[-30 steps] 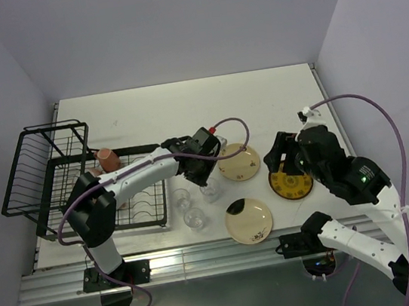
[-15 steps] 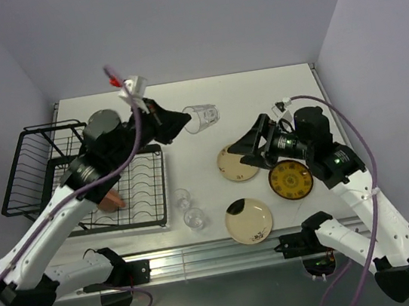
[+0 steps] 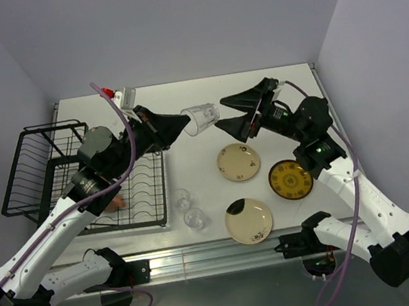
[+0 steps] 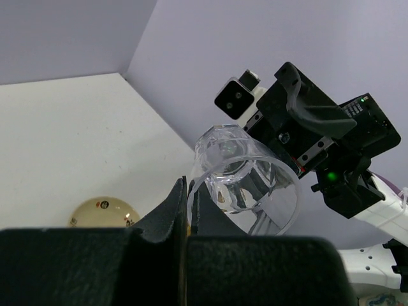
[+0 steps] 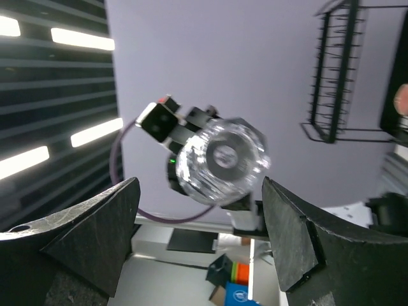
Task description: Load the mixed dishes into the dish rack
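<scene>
Your left tool (image 3: 183,119) is pinched shut on the rim of a clear glass (image 3: 202,117). It holds the glass on its side in the air above the far middle of the worktop (image 3: 203,88), base pointing right. Your right tool (image 3: 220,114) faces it from the right with its jaws spread wide. In the right wrist view the base of the glass sits between the two fingers (image 5: 95,229) and touches neither.

The dish rack (image 3: 45,156) stands at the left of the worktop, with its raised basket end on the far left. A pink mug (image 3: 118,202) shows on its grid base, partly hidden under your left arm. A second glass (image 3: 182,198) and a third glass (image 3: 194,217) stand upright close together, just off the rack's near right corner.

To their right, a cream floral plate (image 3: 238,162) lies in the middle and a second cream plate (image 3: 248,221) lies near the front edge. The yellow-and-dark plate (image 3: 290,180) is just right of them. All three plates lie flat outside the rack.
</scene>
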`<state>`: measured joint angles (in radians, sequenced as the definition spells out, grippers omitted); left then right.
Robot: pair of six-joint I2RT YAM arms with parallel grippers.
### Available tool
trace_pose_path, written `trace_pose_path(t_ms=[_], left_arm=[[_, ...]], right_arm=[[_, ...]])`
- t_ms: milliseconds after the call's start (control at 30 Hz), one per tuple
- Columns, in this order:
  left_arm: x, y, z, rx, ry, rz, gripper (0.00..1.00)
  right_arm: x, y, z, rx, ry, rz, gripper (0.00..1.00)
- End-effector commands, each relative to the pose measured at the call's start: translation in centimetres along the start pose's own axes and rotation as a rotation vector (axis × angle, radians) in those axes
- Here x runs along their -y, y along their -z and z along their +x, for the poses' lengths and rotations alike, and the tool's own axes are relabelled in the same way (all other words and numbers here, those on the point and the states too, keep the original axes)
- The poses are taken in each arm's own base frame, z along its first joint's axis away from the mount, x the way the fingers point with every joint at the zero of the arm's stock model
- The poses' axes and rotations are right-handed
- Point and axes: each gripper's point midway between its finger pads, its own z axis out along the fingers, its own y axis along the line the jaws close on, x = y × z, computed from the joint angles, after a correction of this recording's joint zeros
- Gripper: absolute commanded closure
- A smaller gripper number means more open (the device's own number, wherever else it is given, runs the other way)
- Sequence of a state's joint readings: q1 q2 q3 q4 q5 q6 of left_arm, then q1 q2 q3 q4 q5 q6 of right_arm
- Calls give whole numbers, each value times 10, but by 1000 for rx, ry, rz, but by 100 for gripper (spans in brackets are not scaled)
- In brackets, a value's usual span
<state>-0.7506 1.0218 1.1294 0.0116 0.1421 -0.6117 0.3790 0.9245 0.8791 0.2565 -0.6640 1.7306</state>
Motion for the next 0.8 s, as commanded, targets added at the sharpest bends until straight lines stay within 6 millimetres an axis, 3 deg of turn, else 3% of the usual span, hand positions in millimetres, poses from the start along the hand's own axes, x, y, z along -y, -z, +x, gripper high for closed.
trace_pose_path(t_ms=[0, 200, 767], left_arm=[[23, -1, -35, 126, 4, 73, 100], [26, -5, -36, 131, 15, 85, 100], [30, -6, -37, 140, 16, 108, 100]], right_arm=[[-59, -5, 10, -28, 17, -160, 16], [-65, -14, 10, -48, 7, -173, 17], [-51, -34, 5, -57, 28, -99, 25]])
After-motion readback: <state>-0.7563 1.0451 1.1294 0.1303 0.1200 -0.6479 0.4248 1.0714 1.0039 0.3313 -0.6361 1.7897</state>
